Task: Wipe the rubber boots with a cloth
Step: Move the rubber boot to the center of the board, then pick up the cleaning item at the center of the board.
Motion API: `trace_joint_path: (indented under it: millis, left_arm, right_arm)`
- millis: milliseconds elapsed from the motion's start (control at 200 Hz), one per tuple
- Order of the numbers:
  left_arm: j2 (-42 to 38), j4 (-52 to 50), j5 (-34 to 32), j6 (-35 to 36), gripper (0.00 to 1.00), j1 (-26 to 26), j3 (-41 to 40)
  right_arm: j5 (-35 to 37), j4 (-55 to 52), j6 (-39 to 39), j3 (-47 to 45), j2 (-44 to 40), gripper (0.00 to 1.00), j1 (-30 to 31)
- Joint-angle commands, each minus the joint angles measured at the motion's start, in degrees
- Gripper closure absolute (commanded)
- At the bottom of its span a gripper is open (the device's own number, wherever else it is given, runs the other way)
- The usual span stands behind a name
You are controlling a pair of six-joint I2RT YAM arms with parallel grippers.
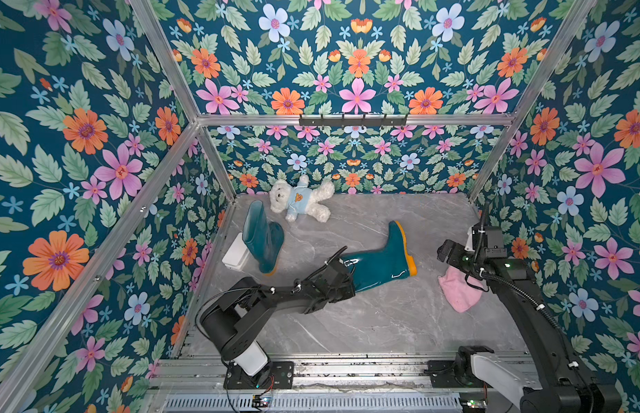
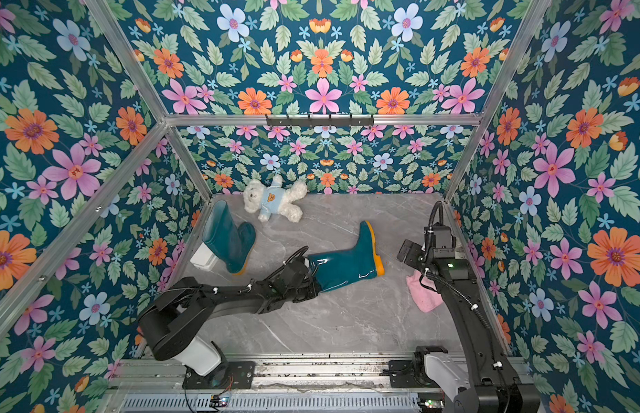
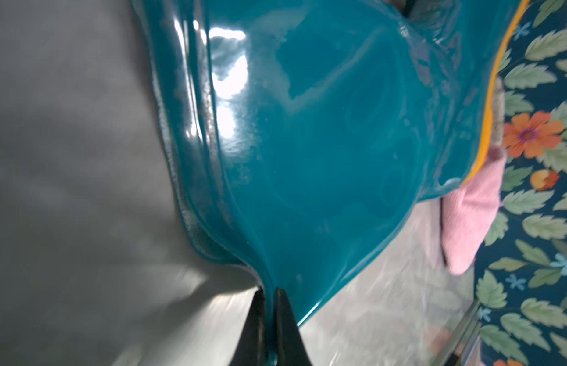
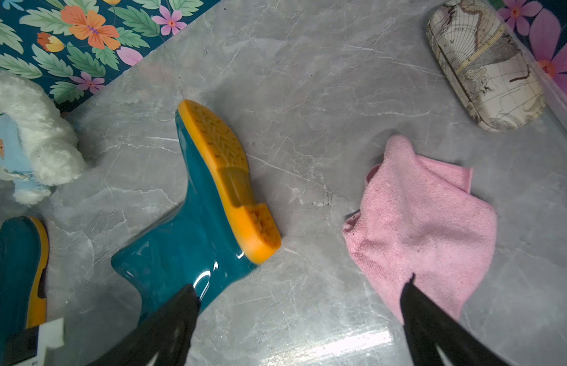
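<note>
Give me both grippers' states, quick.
Left gripper: shut on the lying boot's shaft edge.
Right gripper: open, holding nothing, near the pink cloth.

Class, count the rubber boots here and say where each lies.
2. The first boot lies mid-table, shaft pinched by the left gripper; the second boot lies far left, beside a white box.

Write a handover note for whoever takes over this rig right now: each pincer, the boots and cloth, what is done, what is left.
Left pincer: shut on the shaft rim of the lying boot, mid-table.
Right pincer: open, empty, hovering by the pink cloth, which lies crumpled beyond that boot's sole.
Second boot: near the left wall, beside a white box, untouched.
Done: one boot gripped.
Left: pick up the cloth, wipe both boots.
</note>
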Motion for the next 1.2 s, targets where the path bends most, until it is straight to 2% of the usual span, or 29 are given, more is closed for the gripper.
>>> trace_joint_path:
  millis: [0,165,270,340,405,505,590,690,815,975,1030,1195]
  left_arm:
    - [-5.7,-5.9,-4.2,1.0,1.00,-2.9,-5.0]
    - [-21.2,-12.7,-11.8,-2.8,1.00,-5.1,-14.8]
    - [-31.3,-19.4,-17.7,-3.7,1.00,-5.1,-17.2]
    - [-34.8,-22.1,-20.5,-3.6,1.00,-4.8,-17.6]
    - [-34.6,-22.4,-20.9,-3.2,1.00,-4.5,-17.4]
    - [-30.4,-22.3,-20.1,-2.6,0.65,-4.5,-15.7]
    - [-26.9,-23.7,-19.3,-1.1,0.51,-4.5,-13.1]
    - [-27.3,-28.5,-21.2,-0.2,0.46,-4.5,-10.1]
    - [-32.5,-35.9,-26.4,0.7,0.39,-4.5,-7.2]
    - [-35.8,-39.7,-31.8,1.2,0.24,-4.2,-5.0]
    - [-35.2,-38.4,-31.7,2.4,0.24,-3.2,-4.7]
    - [-30.5,-33.3,-28.0,6.9,0.24,2.8,-3.9]
  right_arm:
    - [0.6,-2.0,1.8,-0.5,-0.9,0.01,1.7]
    - [2.6,-2.9,3.5,-1.2,-1.7,0.01,5.6]
    - [3.2,-3.3,4.1,-1.6,-2.4,0.01,6.6]
    - [3.6,-3.7,4.1,-2.0,-2.6,0.01,6.9]
    - [3.8,-3.9,4.0,-2.3,-2.9,0.01,6.9]
    - [4.1,-4.0,3.8,-2.9,-2.7,0.01,6.9]
    - [4.8,-4.6,3.4,-3.1,-2.3,0.01,6.9]
    - [6.4,-5.9,2.6,-3.0,-1.5,0.01,6.9]
    - [9.4,-8.1,1.8,-2.3,1.8,0.01,6.8]
    - [7.1,-5.7,2.3,-4.4,8.5,0.01,2.7]
    - [6.5,-4.1,2.1,-5.3,10.4,0.01,0.7]
    - [10.7,-3.6,0.4,-5.1,13.6,0.01,-1.7]
